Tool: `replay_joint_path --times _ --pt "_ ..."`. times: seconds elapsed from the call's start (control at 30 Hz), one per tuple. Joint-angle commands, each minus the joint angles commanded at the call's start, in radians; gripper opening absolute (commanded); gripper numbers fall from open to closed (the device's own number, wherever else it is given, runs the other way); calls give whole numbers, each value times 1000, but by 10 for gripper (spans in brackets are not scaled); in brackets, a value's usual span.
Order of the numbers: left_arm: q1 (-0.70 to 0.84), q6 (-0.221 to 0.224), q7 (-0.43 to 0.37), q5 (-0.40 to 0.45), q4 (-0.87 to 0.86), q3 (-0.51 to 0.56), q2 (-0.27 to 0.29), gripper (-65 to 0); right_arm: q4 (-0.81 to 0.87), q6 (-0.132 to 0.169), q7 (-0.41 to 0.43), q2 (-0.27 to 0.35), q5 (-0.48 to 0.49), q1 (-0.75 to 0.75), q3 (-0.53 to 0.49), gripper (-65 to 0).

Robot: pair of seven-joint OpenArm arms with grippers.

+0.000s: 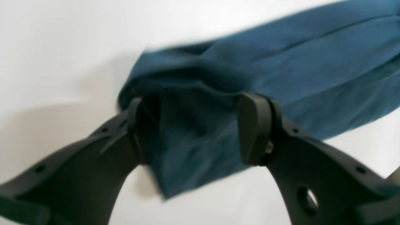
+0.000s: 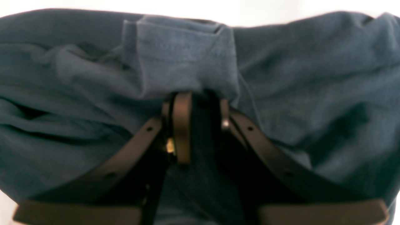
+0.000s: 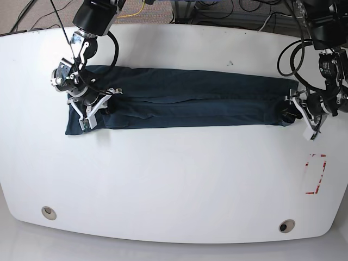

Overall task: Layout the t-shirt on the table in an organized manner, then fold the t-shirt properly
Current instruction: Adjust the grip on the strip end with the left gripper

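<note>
One dark blue t-shirt (image 3: 185, 98) lies across the upper half of the base view, folded lengthwise into a long narrow band on the glossy white worktop (image 3: 174, 179), running from the left side of the frame almost to the right edge. Two arms work it, one at each end. At frame left, the right pincer (image 3: 95, 109) sits on the band's left end; its wrist view shows the two dark fingers (image 2: 182, 125) drawn close together, clamped on a bunched fold of the t-shirt (image 2: 93, 93), with a stitched hem standing just above them. At frame right, the left pincer (image 3: 293, 111) meets the band's right end; its wrist view shows the two fingers (image 1: 253, 128) set apart, the end of the t-shirt (image 1: 281, 68) lying between them, the view too blurred to tell whether the pads touch the cloth. Two round grey grommet holes (image 3: 49, 212) mark the worktop's lower edge, one at lower left and one at lower right. One red tape rectangle (image 3: 316, 174) lies at the right, below the left pincer and apart from the cloth.
</note>
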Motion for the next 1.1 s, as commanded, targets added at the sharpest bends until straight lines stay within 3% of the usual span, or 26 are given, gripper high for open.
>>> replay_joint_path --times 0.17,0.27,0.5,0.73,0.83,1.03,1.1 --pt "18 -12 -5 25 -15 -2 -40 -300 0 0 0 0 0 0 0 -539" --pt "25 -103 -2 -34 28 -3 -54 -300 0 0 0 -2 0 0 0 -539" --pt "28 -105 28 -133 183 -31 -52 -300 0 0 0 -3 0 0 0 -539" --pt "-49 0 57 -137 207 -31 49 -300 0 0 0 -3 0 -2 2 -539" --pt "-57 5 61 -91 187 -31 81 -300 0 0 0 -3 0 -2 2 -539" --pt "-48 3 58 -60 141 -55 83 -294 0 0 0 -3 0 -2 2 -539" --pt "-29 2 58 -61 124 -92 83 -263 0 0 0 -3 0 -2 2 -539"
